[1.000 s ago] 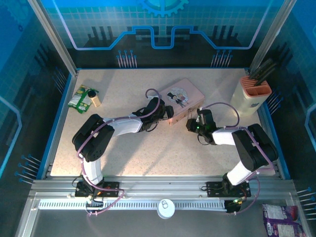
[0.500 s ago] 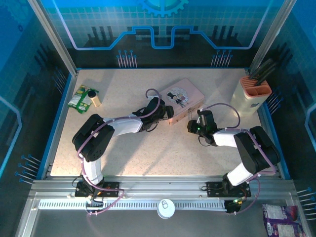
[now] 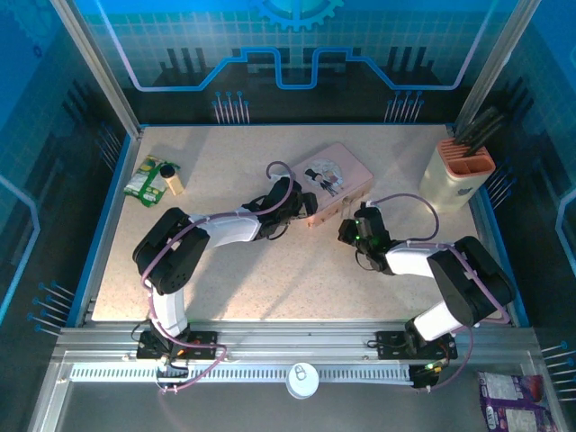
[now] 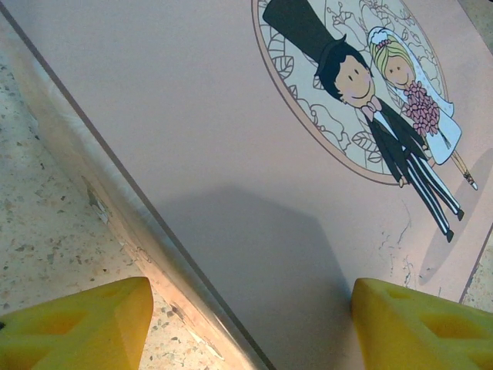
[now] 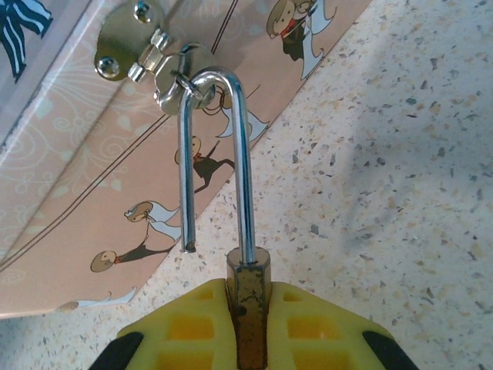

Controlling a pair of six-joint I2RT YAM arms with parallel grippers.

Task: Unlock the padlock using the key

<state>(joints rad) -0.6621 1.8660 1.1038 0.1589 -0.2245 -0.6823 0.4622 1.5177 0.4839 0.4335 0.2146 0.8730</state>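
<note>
padlock [image 5: 248,289] pinched in right claw [image 5: 249,327] | left claw [image 4: 250,324] agape, tilted over tin [image 4: 231,139]

Centre, toward the far side, lying at an angle: pink tin [image 3: 335,183] with a cartoon bride and groom on the lid. Far left: green packet [image 3: 141,177] just beside a small bottle [image 3: 171,178]. Far right: cream holder [image 3: 459,175] with dark handles.

Top external looks down from above and behind the arms over the whole bench [image 3: 270,270]; both wrist views sit close, sharing the pink tin [image 4: 192,116] with it.
</note>
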